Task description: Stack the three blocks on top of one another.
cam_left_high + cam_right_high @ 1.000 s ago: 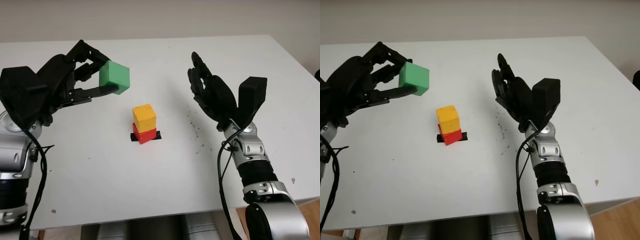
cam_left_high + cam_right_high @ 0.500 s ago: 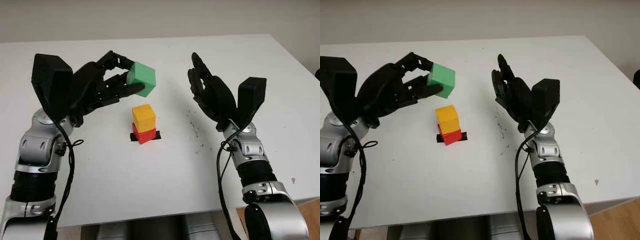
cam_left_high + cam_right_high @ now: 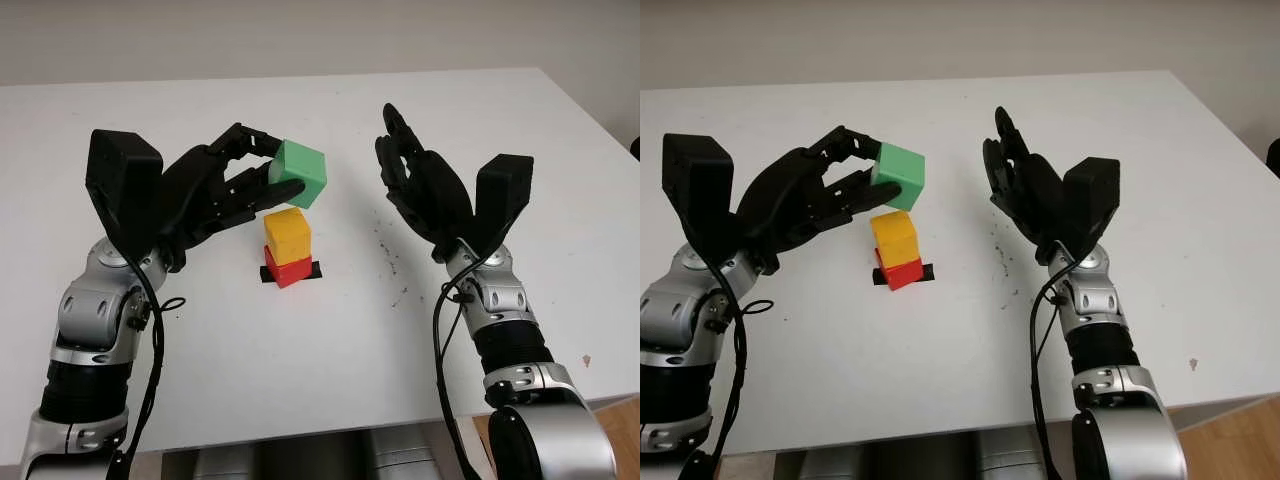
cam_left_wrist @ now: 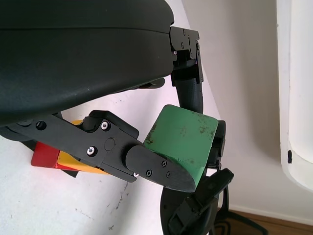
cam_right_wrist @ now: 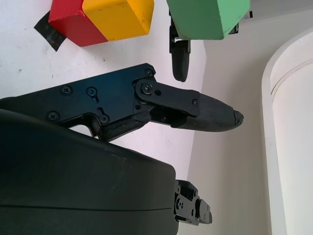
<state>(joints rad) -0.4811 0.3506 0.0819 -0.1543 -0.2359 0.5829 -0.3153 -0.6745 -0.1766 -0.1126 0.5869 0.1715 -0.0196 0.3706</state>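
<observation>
A yellow block (image 3: 287, 233) sits on a red block (image 3: 287, 270) in the middle of the white table (image 3: 300, 350), over a patch of black tape (image 3: 290, 274). My left hand (image 3: 262, 177) is shut on a green block (image 3: 298, 173), holding it in the air just above and slightly behind the yellow block, apart from it. The left wrist view shows the green block (image 4: 183, 138) pinched between the fingers (image 4: 156, 166), with the yellow block (image 4: 78, 164) and red block (image 4: 45, 155) below. My right hand (image 3: 415, 185) is open, raised to the right of the stack.
Small dark specks (image 3: 390, 262) dot the table right of the stack. The table's front edge (image 3: 330, 425) runs across the bottom, its right edge (image 3: 595, 130) at the far right.
My left hand has carried the green block rightward from the table's left side to just above the yellow block. The right hand and the two stacked blocks have stayed put.
</observation>
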